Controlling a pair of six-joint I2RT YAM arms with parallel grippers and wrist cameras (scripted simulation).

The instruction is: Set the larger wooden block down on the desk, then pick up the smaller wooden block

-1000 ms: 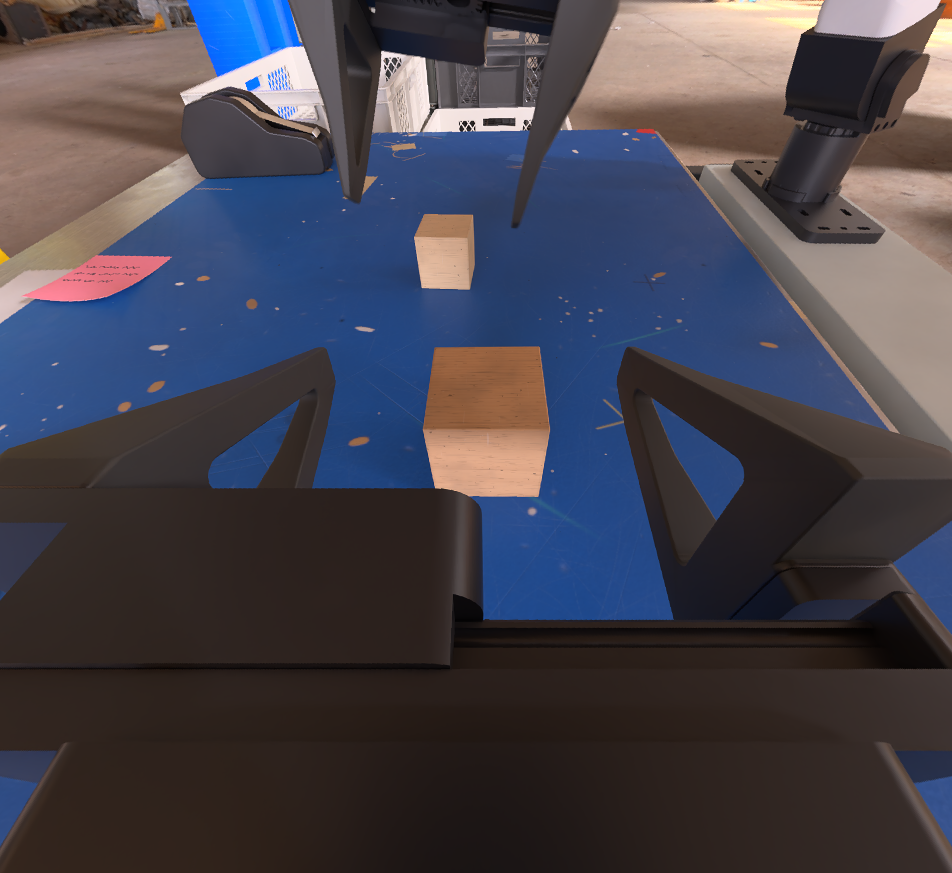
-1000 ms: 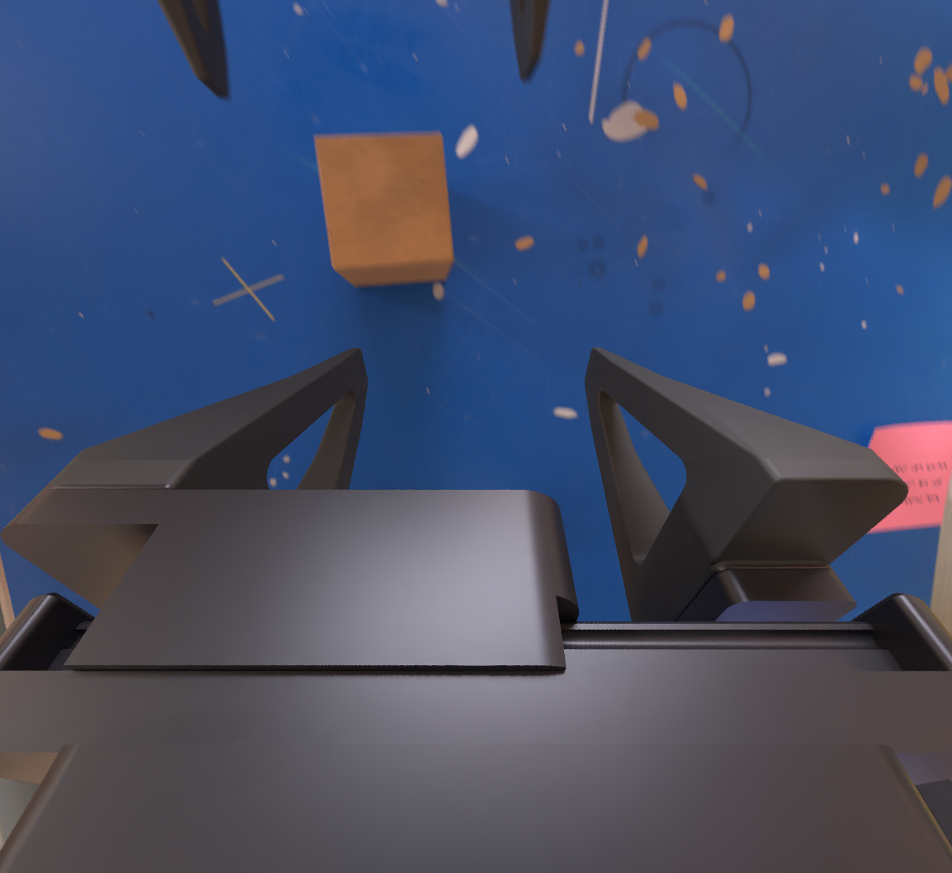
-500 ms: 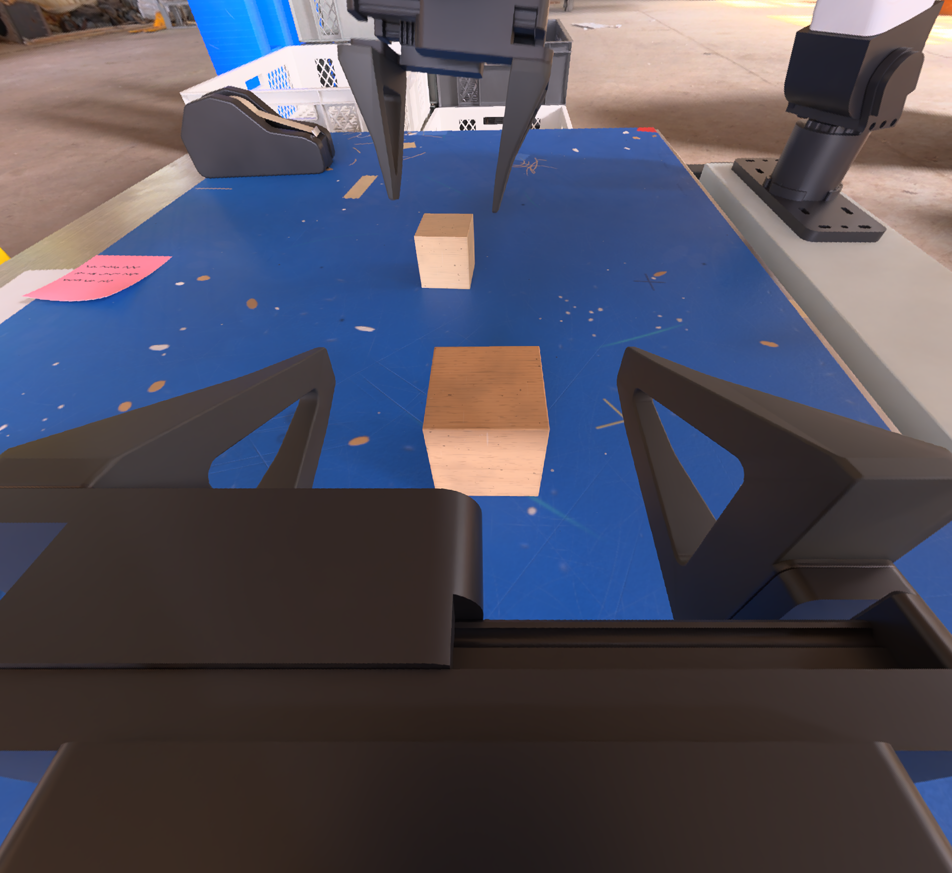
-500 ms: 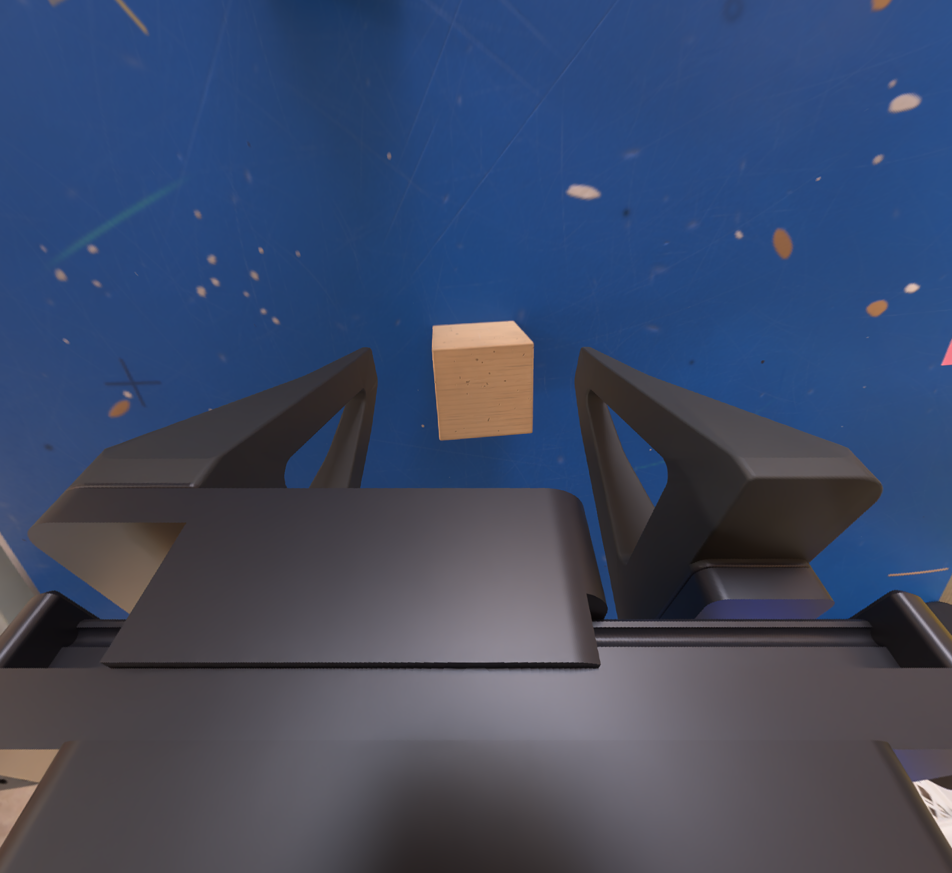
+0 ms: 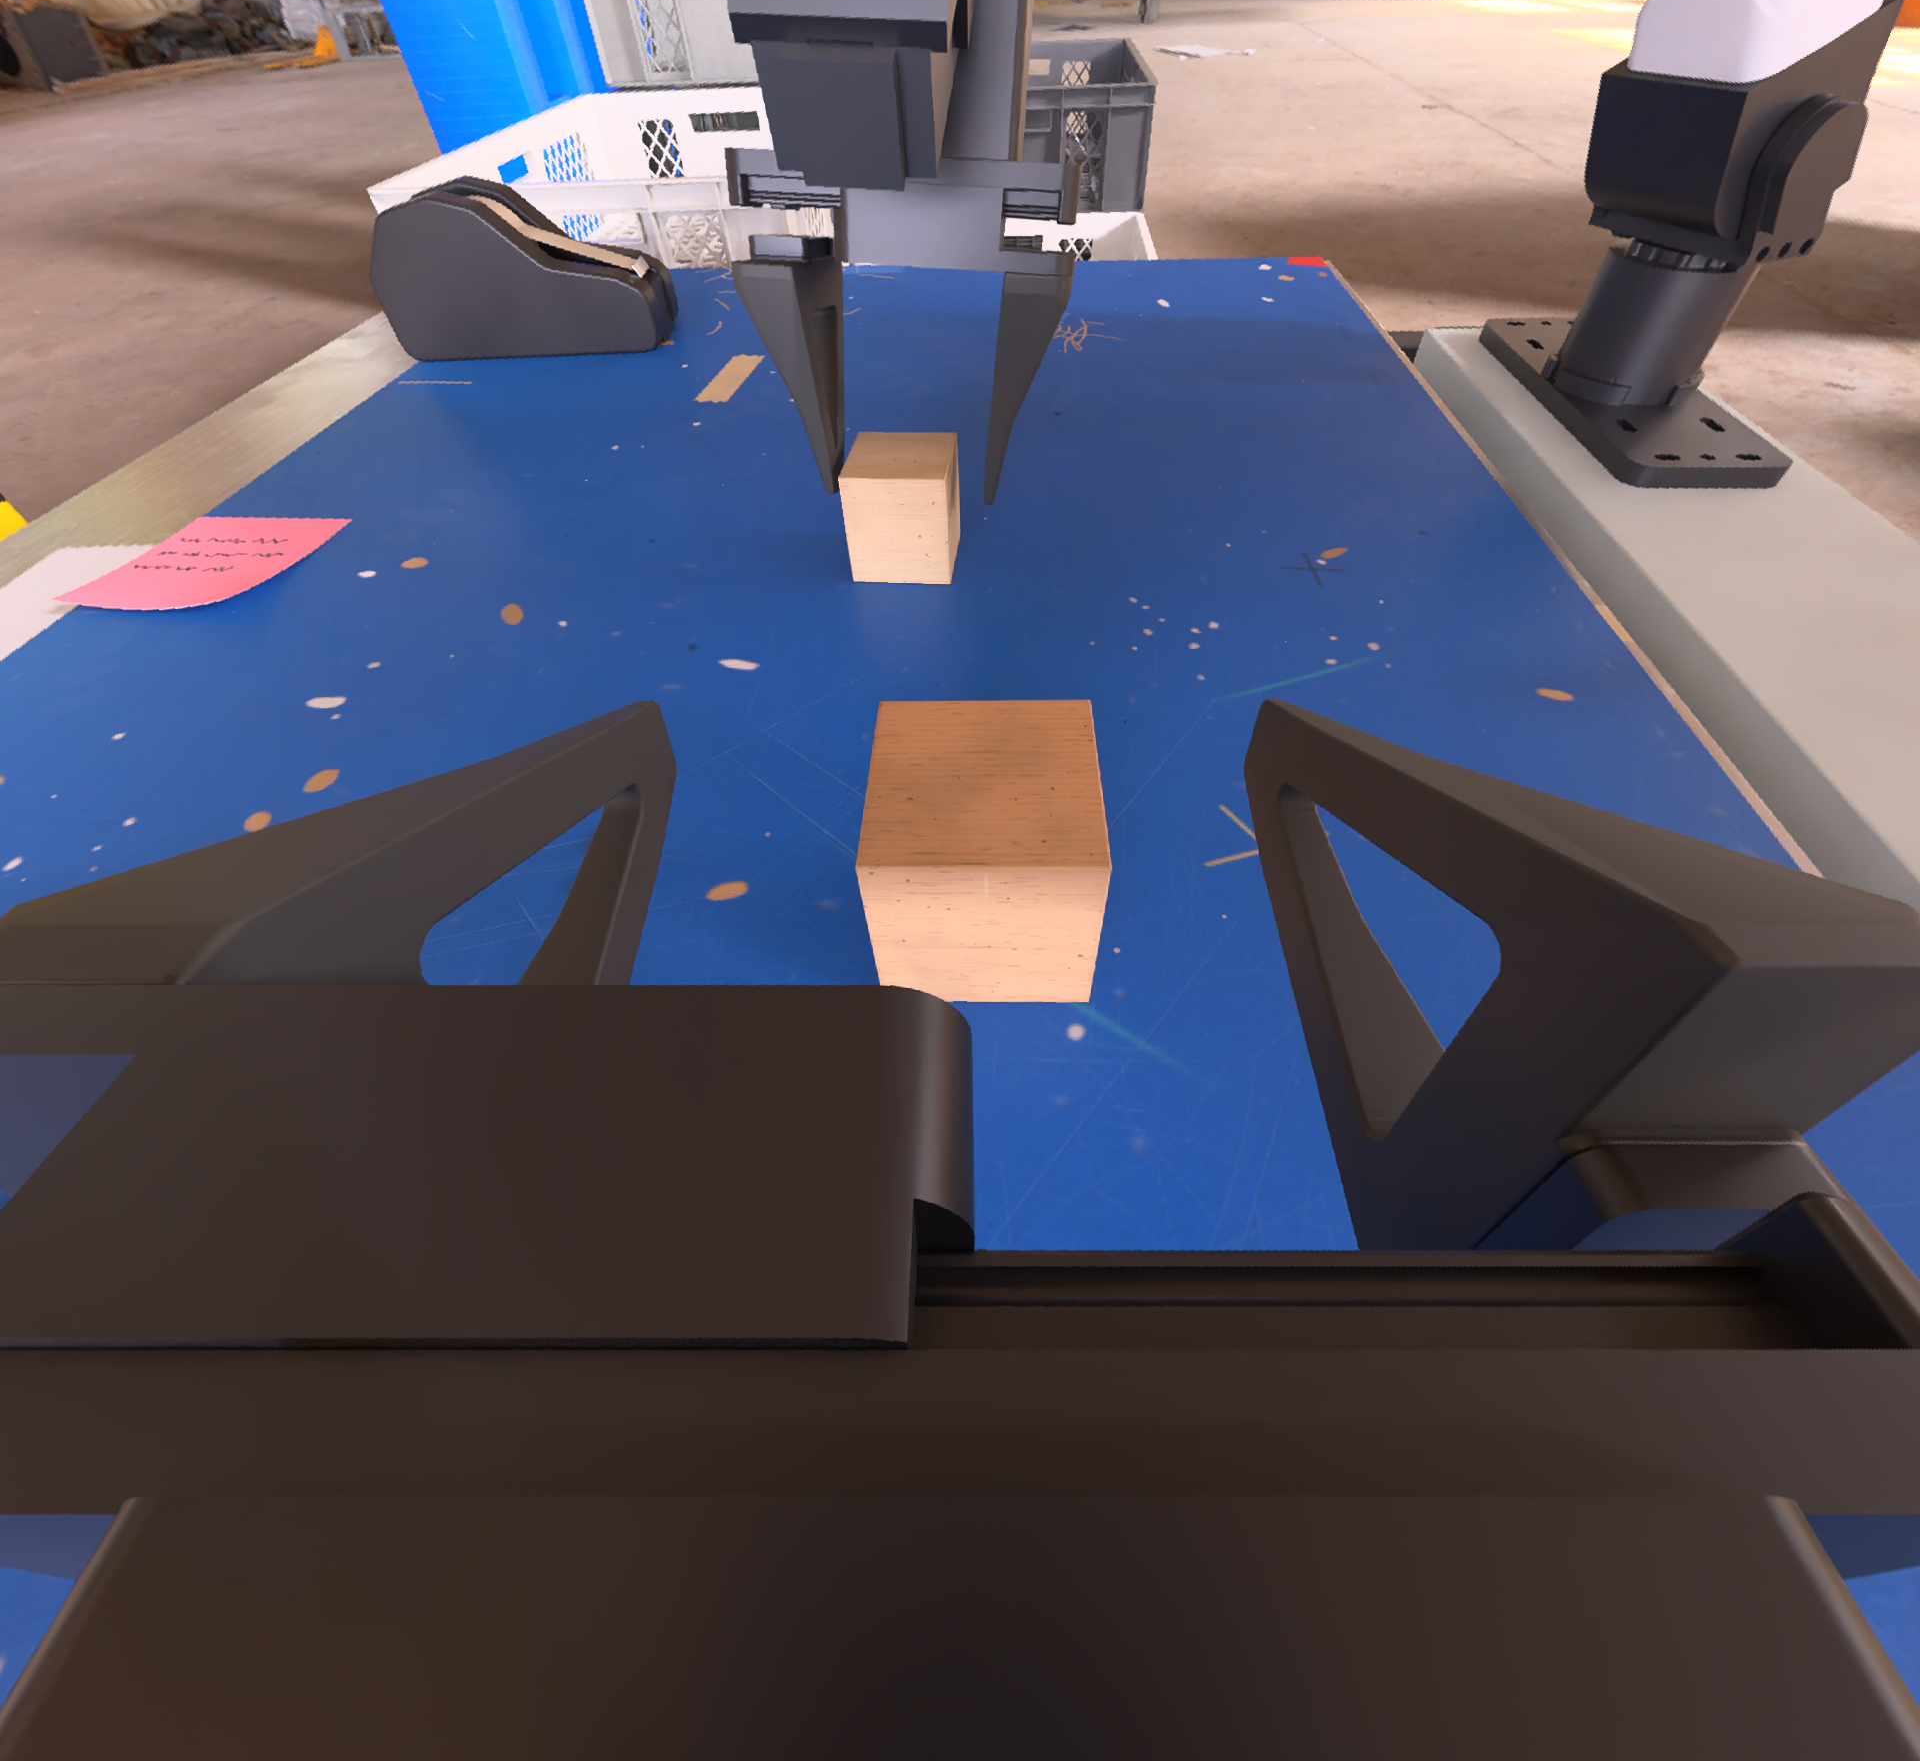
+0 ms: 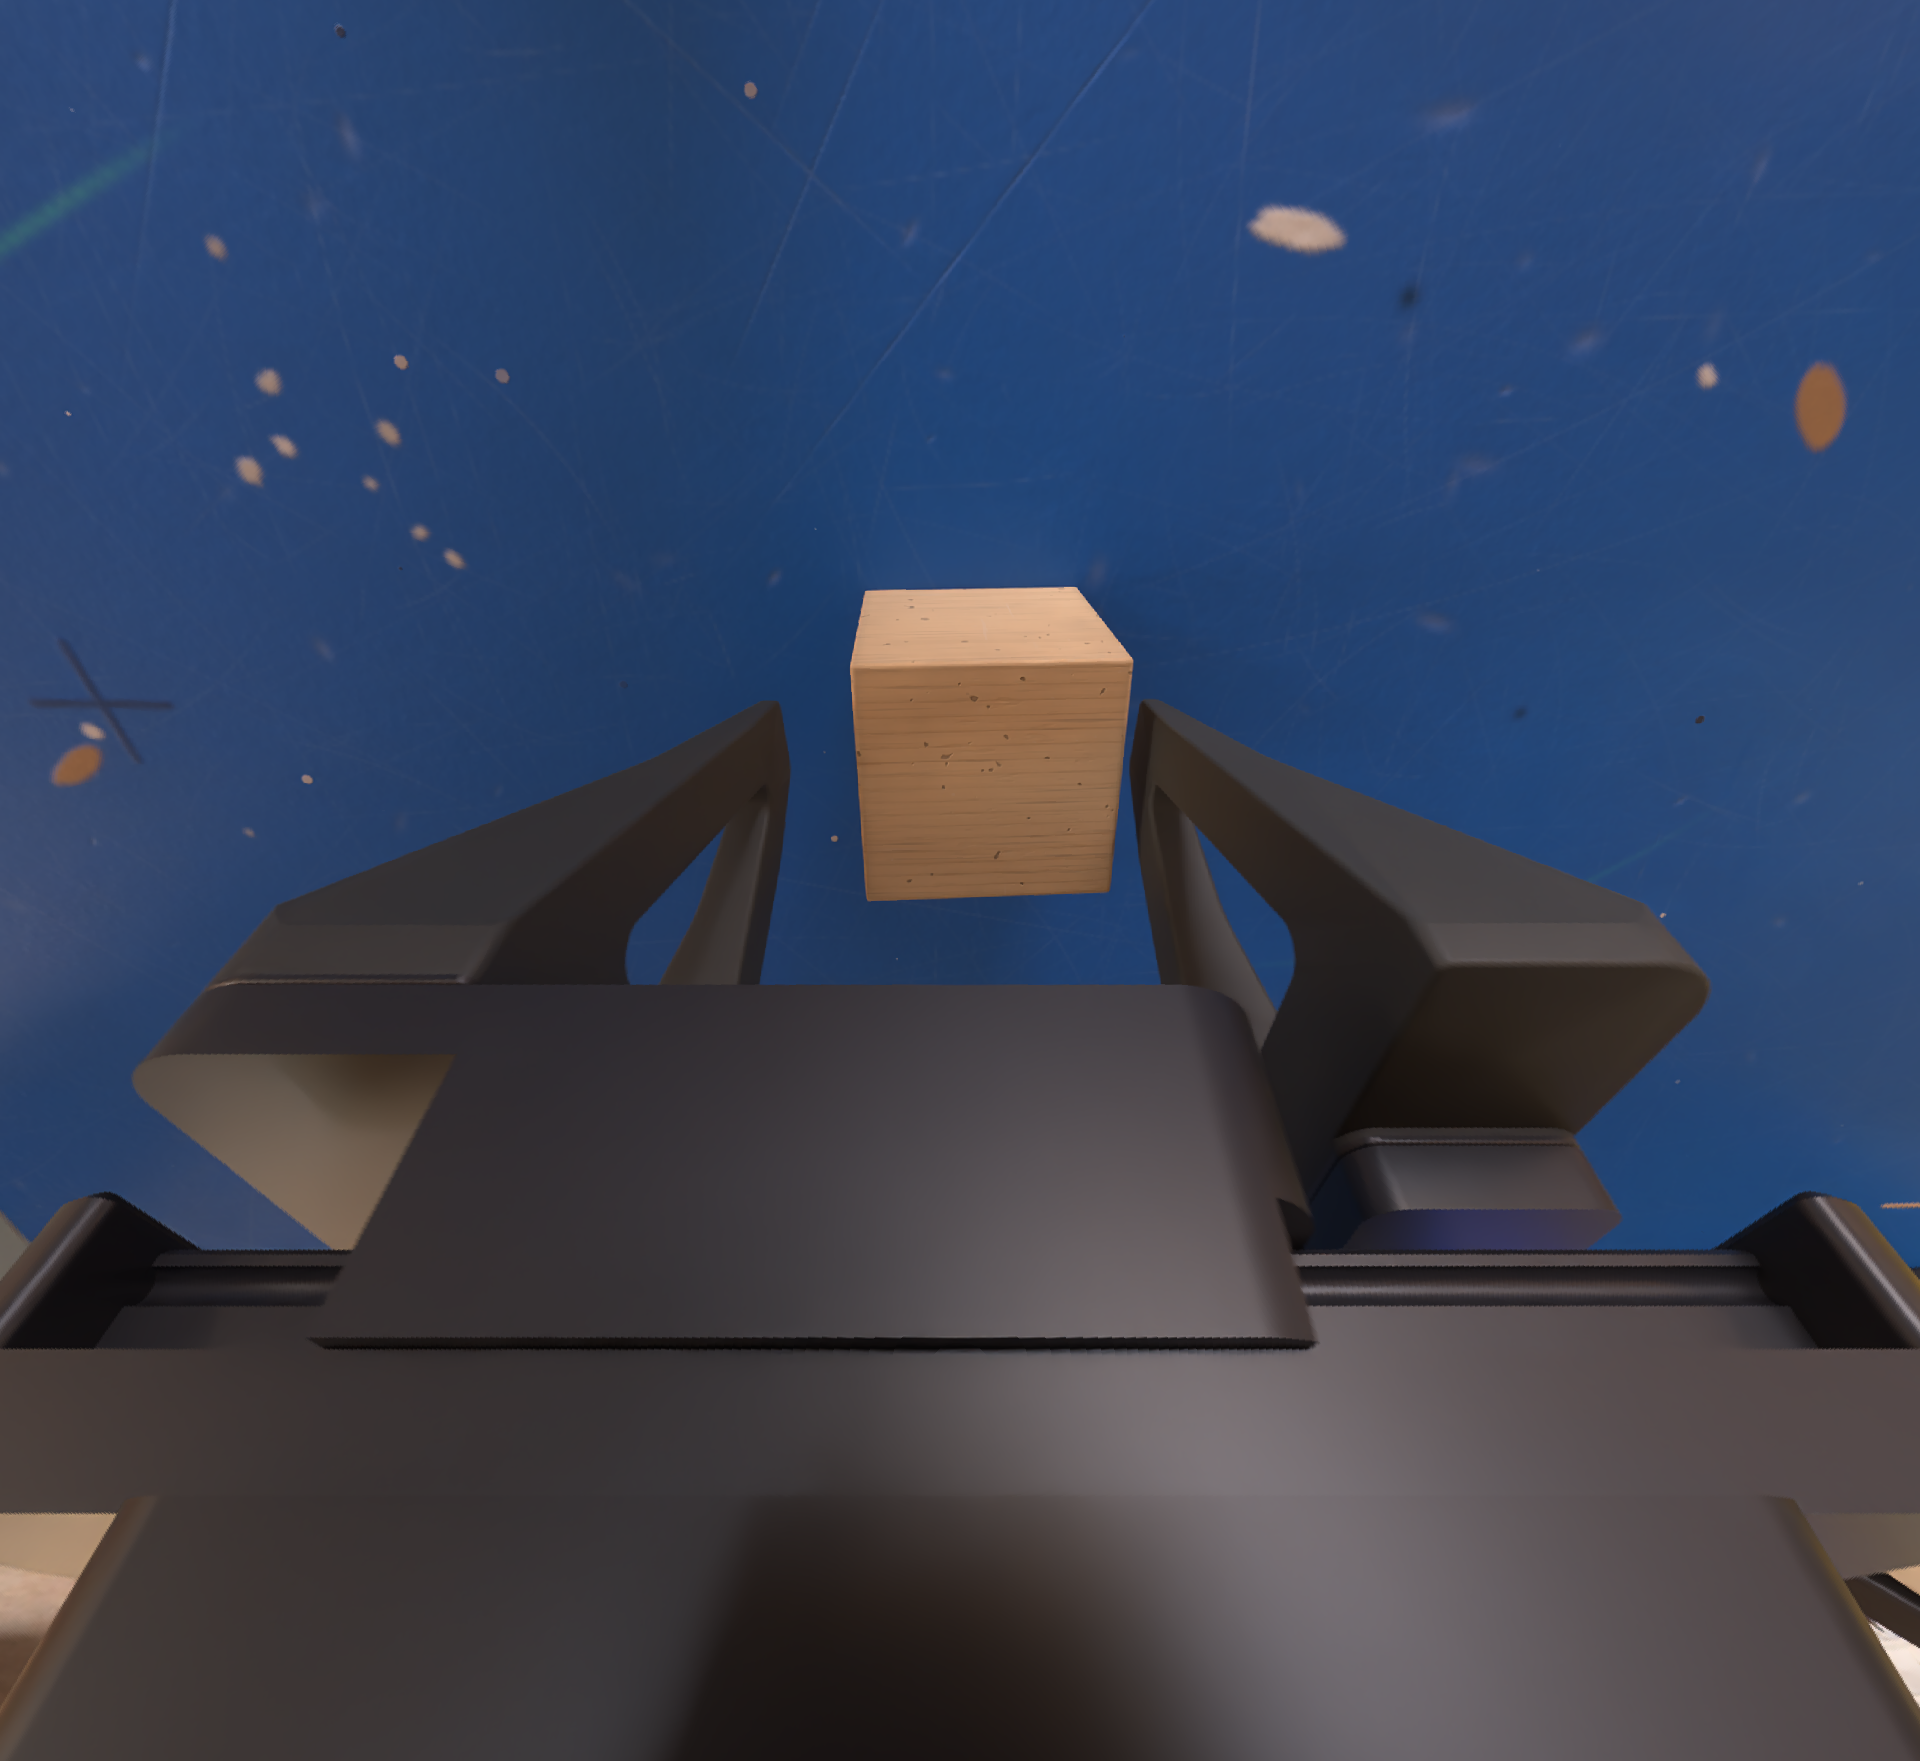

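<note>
In the left wrist view, the left claw (image 5: 956, 735) stands wide open and holds nothing; the larger wooden block (image 5: 985, 847) sits flat on the blue desk (image 5: 1403, 776) between its fingers, clear of both. Farther along the desk, the smaller wooden block (image 5: 900, 506) rests upright, and the right claw (image 5: 909, 480) hangs point-down over it, one fingertip just beside each upper side of the block, a slim gap showing only on the right side in this view. A dark tape dispenser (image 5: 514, 293) sits near the far left corner of the desk, a pink sticky note (image 5: 208, 560) lies at the left edge, and white crates (image 5: 623, 173) stand beyond the far end. In the right wrist view, the smaller wooden block (image 6: 987, 755) lies on the desk (image 6: 1455, 49) between the fingers of the right claw (image 6: 958, 719), which is set narrow; the right finger (image 6: 1153, 755) looks almost against the block, the left one stands a little apart.
</note>
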